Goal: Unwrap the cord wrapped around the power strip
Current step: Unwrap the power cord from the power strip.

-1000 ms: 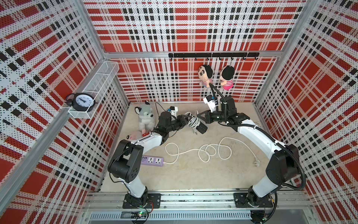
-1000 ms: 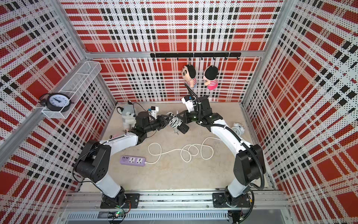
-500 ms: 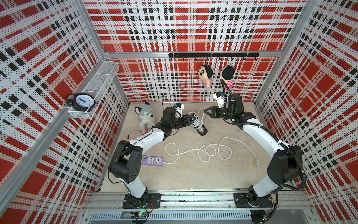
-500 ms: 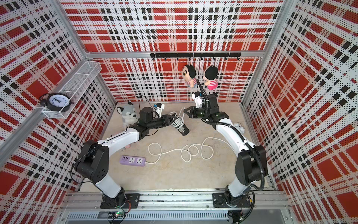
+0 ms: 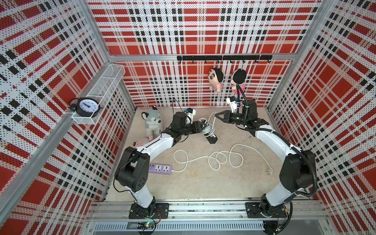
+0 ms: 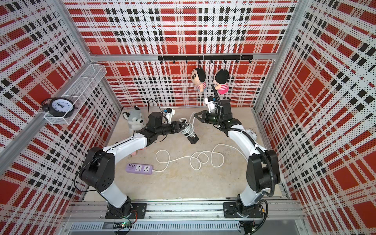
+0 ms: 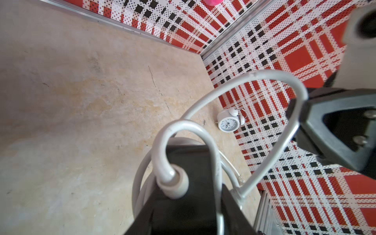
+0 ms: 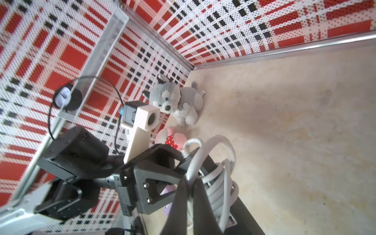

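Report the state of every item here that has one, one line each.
black power strip: held tilted, cord turns around it
white cord: partly coiled round that strip, one loop pulled out
left gripper: shut on the black power strip
right gripper: shut on the white cord
purple power strip: flat on the table, own cord loose, unplugged
dolls: hanging from the hook rail

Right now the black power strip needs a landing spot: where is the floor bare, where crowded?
Bare: the near floor between the loose white cord, the purple power strip and the rail. Crowded: the far left corner by the husky plush, the cord's loops, and around the black power strip in the left gripper.
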`<state>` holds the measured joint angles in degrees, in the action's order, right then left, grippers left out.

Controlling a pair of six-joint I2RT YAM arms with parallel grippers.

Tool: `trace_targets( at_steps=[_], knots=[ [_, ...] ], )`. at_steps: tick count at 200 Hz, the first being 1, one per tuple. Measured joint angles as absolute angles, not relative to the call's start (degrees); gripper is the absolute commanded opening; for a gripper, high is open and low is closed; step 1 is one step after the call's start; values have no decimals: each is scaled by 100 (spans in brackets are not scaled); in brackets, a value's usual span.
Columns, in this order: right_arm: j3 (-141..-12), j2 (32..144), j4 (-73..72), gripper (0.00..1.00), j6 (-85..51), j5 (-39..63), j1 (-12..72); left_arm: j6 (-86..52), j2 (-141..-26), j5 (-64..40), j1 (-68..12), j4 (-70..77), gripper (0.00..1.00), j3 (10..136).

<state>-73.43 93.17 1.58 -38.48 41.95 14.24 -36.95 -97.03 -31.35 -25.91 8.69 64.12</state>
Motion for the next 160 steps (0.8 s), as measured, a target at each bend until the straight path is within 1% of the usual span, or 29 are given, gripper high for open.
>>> trace_targets(
  at_steps=[21,24,49,60,74,106,113,141,160],
  knots=[
    [-7006,9308,-128,0,-4211,4230,1323,-3924,-9747,-3236,-2591,1076,0,6184],
    [-6993,9308,-132,1,-4248,4241,1323,-3959,-9758,-3242,-2591,1111,0,6167],
    [-7286,9310,189,19,-4171,4263,1332,-4213,-9773,-3321,-2580,1409,0,6114],
    [-7557,9310,342,28,-4012,4195,1330,-4320,-9773,-3393,-2569,1492,0,6097],
    [-7915,9310,543,35,-3782,4132,1332,-4486,-9789,-3472,-2545,1511,0,6034],
    [-8455,9321,1382,39,-3057,3894,1428,-4899,-9911,-3645,-2499,1704,0,5968],
    [-8497,9321,1594,41,-2897,3839,1463,-5000,-9929,-3693,-2480,1811,0,5937],
    [-8619,9323,2593,41,-2252,3559,1520,-5234,-9937,-3776,-2443,2053,0,5896],
    [-8661,9323,3138,37,-1874,3391,1498,-5325,-9937,-3830,-2388,2204,0,5876]
  ],
)
